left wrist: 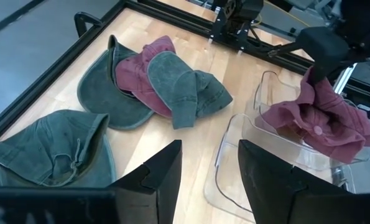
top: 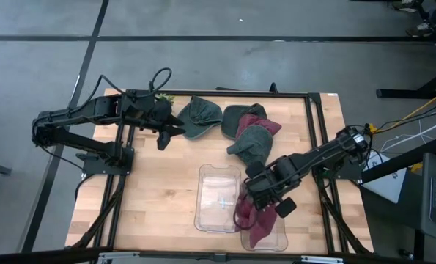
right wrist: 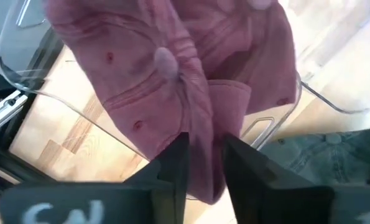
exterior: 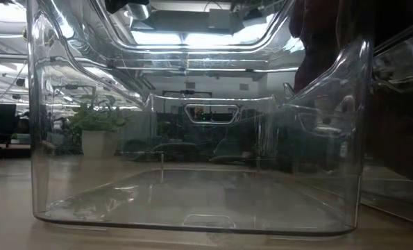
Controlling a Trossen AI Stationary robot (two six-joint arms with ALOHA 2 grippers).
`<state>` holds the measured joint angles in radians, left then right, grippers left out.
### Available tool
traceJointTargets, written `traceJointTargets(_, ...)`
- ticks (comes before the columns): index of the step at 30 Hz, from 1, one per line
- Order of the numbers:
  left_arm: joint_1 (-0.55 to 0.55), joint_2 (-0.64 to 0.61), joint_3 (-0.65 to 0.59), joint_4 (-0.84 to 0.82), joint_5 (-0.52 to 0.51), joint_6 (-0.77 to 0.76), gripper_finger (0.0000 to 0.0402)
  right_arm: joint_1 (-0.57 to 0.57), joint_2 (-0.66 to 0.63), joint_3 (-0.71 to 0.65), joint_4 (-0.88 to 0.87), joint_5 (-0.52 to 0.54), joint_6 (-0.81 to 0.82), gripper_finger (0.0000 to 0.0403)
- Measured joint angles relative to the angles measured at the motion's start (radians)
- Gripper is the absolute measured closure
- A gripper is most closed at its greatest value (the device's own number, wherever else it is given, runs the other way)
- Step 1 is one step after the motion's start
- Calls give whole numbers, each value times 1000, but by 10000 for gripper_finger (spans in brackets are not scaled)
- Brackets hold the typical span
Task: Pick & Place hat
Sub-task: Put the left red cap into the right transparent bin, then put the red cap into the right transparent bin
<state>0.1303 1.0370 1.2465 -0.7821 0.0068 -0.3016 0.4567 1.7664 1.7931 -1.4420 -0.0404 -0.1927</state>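
Observation:
My right gripper [top: 253, 204] is shut on a maroon hat [top: 256, 224] over the right-hand clear bin [top: 281, 239] near the table's front edge. The hat also shows in the left wrist view [left wrist: 315, 121] and the right wrist view [right wrist: 172, 68]. My left gripper [top: 161, 139] is open and empty at the far left, beside a green hat [top: 199, 117] that lies flat on the table. A pile of green and maroon hats [top: 250, 132] lies at the table's far middle. My right gripper pinches a bunched fold of the maroon hat's cloth [right wrist: 202, 134] between its two fingers, coming from above and pointing down. The hat hangs slack below the fingers, and its lower part reaches down into the clear bin [left wrist: 267, 127].
A second clear bin [top: 201, 198], with nothing in it, stands just left of the first; the low view looks through its wall [exterior: 192, 173]. A black frame [top: 316, 132] runs round the tabletop. Bare wood lies at the front left.

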Motion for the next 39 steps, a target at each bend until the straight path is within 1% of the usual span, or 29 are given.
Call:
traceJointTargets(3,0,0,0,0,-19,0,247,12,0,0,0,44,6,275)
traceJointTargets(7,0,0,0,0,-56,0,248,35,0,0,-1,141,8,233)
traceJointTargets(8,0,0,0,0,-61,0,249,39,0,0,-3,152,7,224)
traceJointTargets(10,0,0,0,0,-66,0,249,47,0,0,-9,150,0,208)
traceJointTargets(13,0,0,0,0,-67,0,247,59,-3,0,-46,118,-12,191)
traceJointTargets(17,0,0,0,0,-69,0,249,64,-27,0,-57,72,-12,178)
traceJointTargets(22,0,0,0,14,-70,-2,250,62,-91,0,-57,73,38,173)
traceJointTargets(28,0,0,-1,104,-69,0,247,35,-208,0,-37,85,136,173)
traceJointTargets(31,0,9,-1,188,-60,-53,248,11,-277,0,-25,155,180,173)
traceJointTargets(35,0,32,-1,281,-58,-154,248,-26,-367,0,-2,285,212,173)
traceJointTargets(37,0,47,-1,289,-51,-168,247,-47,-407,0,20,346,219,173)
traceJointTargets(39,0,70,-1,289,-49,-146,247,-73,-445,0,50,391,218,173)
